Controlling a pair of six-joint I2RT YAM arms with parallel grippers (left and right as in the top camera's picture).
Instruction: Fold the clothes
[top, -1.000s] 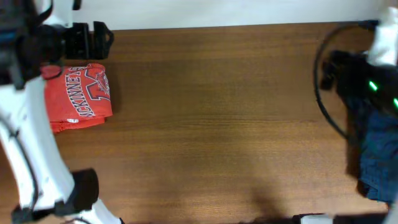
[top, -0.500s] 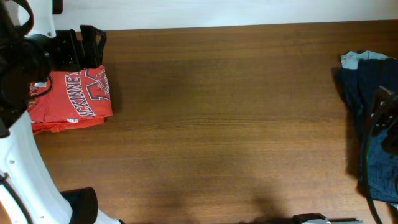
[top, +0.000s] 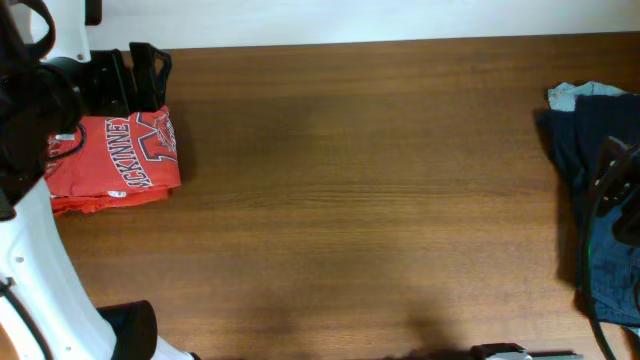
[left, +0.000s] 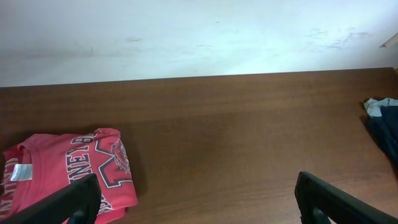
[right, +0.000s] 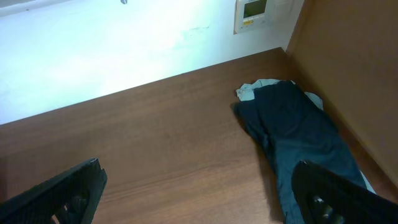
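Both my arms have pulled back since a second ago, and the right one is now clear of the blue cloth (right: 298, 134). The red shirt (top: 120, 160) lies folded at the far left end of the desk (top: 360, 200), its longer side running along the back edge. It sits well below my left claw (left: 198, 202), so that arm is much nearer. My right claw (right: 199, 193) is well apart from it. Both claws gape wide, holding nothing.

One folded red-orange McKinney T-shirt (top: 112, 160). One dark navy garment heap (top: 585, 170), can't tell how many pieces are in it. One pale-blue cloth bit (top: 565, 95) at its top. One wooden table (top: 360, 200). One wall control panel (right: 255, 12). Two grippers: left gripper (left: 196, 208), right gripper (right: 199, 199).
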